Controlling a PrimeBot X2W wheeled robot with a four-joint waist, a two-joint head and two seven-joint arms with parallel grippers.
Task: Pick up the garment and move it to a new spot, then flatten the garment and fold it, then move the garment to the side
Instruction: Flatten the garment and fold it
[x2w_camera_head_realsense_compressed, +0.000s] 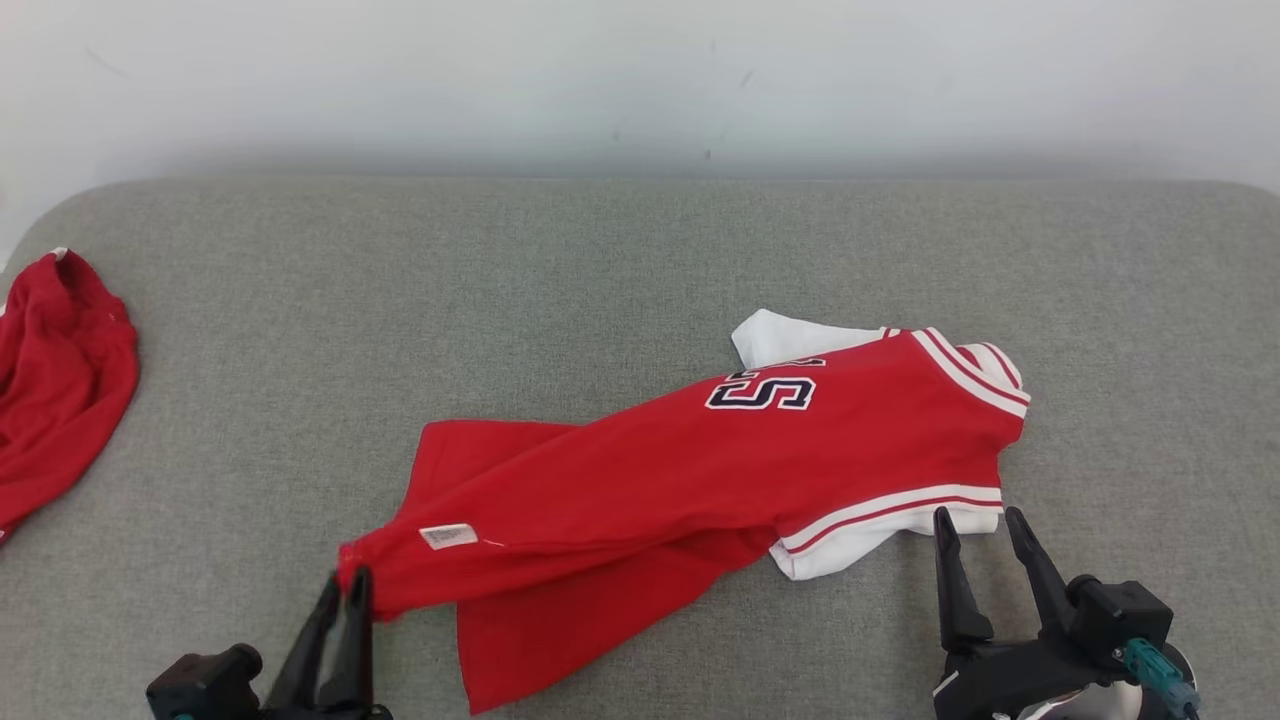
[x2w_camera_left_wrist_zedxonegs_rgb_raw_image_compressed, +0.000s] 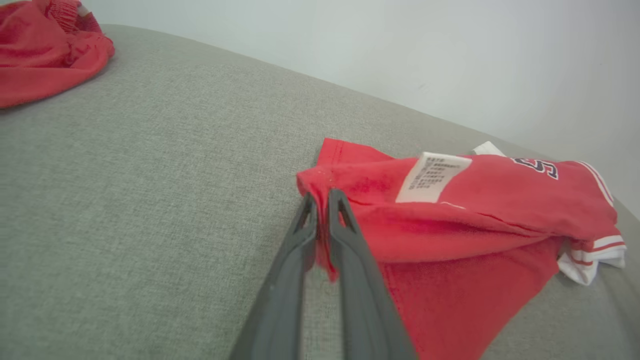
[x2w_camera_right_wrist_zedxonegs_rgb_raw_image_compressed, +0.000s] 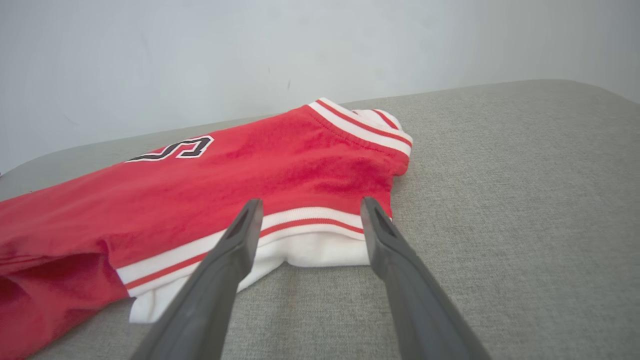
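Red garment (x2w_camera_head_realsense_compressed: 650, 480), white striped trim (x2w_camera_head_realsense_compressed: 890, 505), lying rumpled, white label (x2w_camera_head_realsense_compressed: 447, 536) showing.

A red sports jersey (x2w_camera_head_realsense_compressed: 640, 480) with white, red-striped sleeves (x2w_camera_head_realsense_compressed: 880, 530) and a black-and-white number (x2w_camera_head_realsense_compressed: 760, 390) lies stretched diagonally across the grey fabric surface (x2w_camera_head_realsense_compressed: 600, 260), with its sleeved end to the right. Its near left corner is bunched and slightly raised, with a white care label (x2w_camera_head_realsense_compressed: 447, 536) showing beside it.

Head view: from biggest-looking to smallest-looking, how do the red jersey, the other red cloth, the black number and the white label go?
1. red jersey
2. other red cloth, though the picture's left edge cuts part of it off
3. black number
4. white label
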